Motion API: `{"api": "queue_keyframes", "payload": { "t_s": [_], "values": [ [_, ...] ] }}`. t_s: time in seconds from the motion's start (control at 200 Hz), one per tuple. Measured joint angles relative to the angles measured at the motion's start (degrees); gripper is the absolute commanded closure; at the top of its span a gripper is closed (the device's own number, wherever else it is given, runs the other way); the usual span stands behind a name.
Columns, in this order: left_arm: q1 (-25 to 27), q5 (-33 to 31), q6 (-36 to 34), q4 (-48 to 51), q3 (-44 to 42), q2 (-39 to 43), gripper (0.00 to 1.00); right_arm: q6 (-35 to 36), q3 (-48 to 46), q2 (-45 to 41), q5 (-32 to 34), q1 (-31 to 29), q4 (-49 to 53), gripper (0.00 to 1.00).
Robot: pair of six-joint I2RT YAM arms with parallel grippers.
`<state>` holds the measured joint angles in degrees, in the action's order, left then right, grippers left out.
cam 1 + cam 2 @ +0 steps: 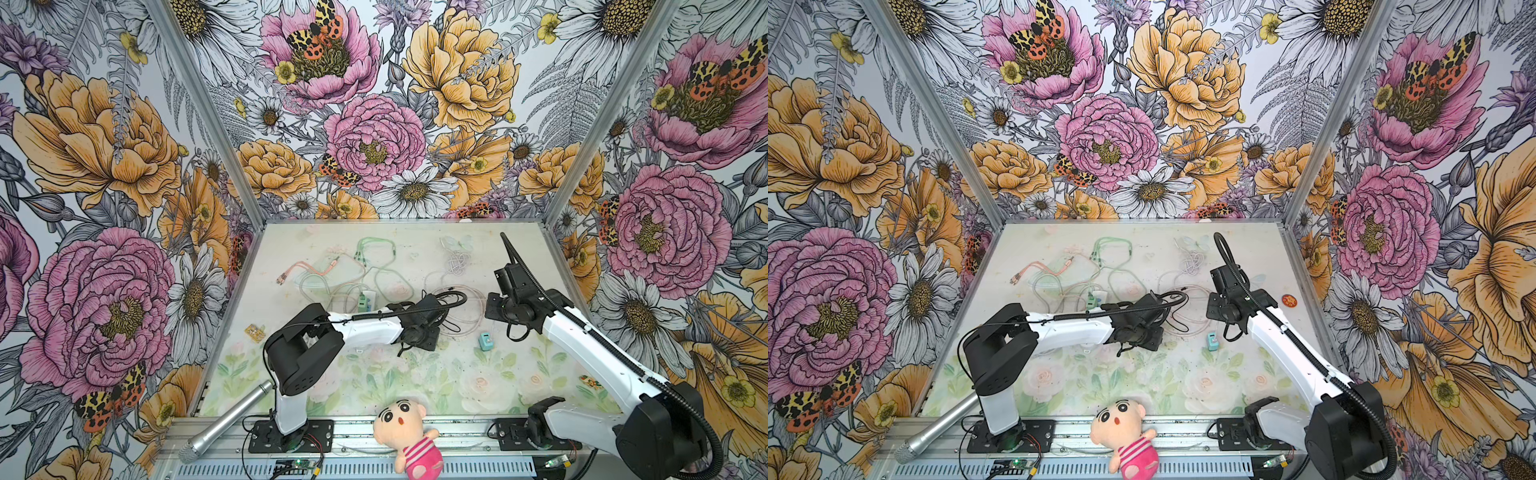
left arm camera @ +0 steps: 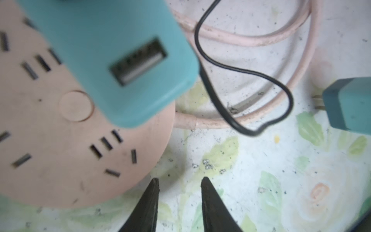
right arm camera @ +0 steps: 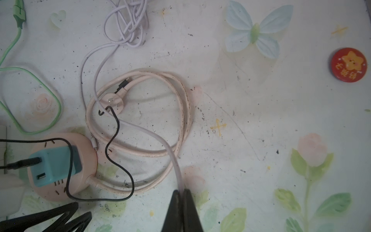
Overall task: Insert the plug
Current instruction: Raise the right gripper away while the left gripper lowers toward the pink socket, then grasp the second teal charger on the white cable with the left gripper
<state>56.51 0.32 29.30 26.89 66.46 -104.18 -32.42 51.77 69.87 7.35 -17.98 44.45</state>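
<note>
The charger (image 2: 112, 60) is seated in the round pink strip (image 2: 50, 160), its base against the strip's face and its body standing up from it. In the left wrist view only one USB port is seen on its end, and that port is empty. The right wrist view adds what is cut off there — a black cable (image 3: 20, 163) plugged into the neighbouring port of the same charger (image 3: 54, 166).

The left gripper (image 2: 179, 190) is spread, with nothing between its fingertips (image 2: 153, 192). They are placed just off the strip's rim and apart from the charger.

The right gripper (image 3: 181, 193) is pressed together on a lilac cable (image 3: 175, 166), which is pinched between the tips. From there the cable is led across the strip's coiled cord (image 3: 187, 112) to a loose bundle farther along the table (image 3: 261, 100).

Neither the strip nor the seated charger can be made out in the top views, where both are covered by the left arm (image 1: 365, 328). What is shown there instead is a second charger (image 1: 485, 341), lying on the table between the two wrists. In the left wrist view it is caught at the frame's edge, on its side with bare prongs.

A red badge (image 1: 1289, 300) is seen in a top view just beside the right arm, and again in the right wrist view — well apart from the cables.
</note>
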Motion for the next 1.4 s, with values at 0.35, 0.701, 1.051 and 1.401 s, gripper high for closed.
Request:
{"api": "queue_keyframes", "payload": {
  "t_s": [0.35,0.701,1.051,1.401],
  "values": [
    [3.50,6.67,-6.10,1.70,1.16,5.44,0.51,2.12,-0.26,9.94,-3.85,3.56,-5.97,1.00],
    [5.20,9.44,-7.43,-2.58,3.08,0.90,0.42,3.45,-0.22,11.65,-3.13,5.70,-6.88,1.00],
    [7.80,7.06,-8.55,-13.92,6.03,-6.08,0.41,3.63,-0.35,11.58,-3.15,6.80,-7.10,1.00],
    [13.03,-4.87,-10.19,-21.99,7.02,-7.82,0.36,3.65,-1.11,11.61,-3.21,7.21,-7.50,1.00]
  ]
}}
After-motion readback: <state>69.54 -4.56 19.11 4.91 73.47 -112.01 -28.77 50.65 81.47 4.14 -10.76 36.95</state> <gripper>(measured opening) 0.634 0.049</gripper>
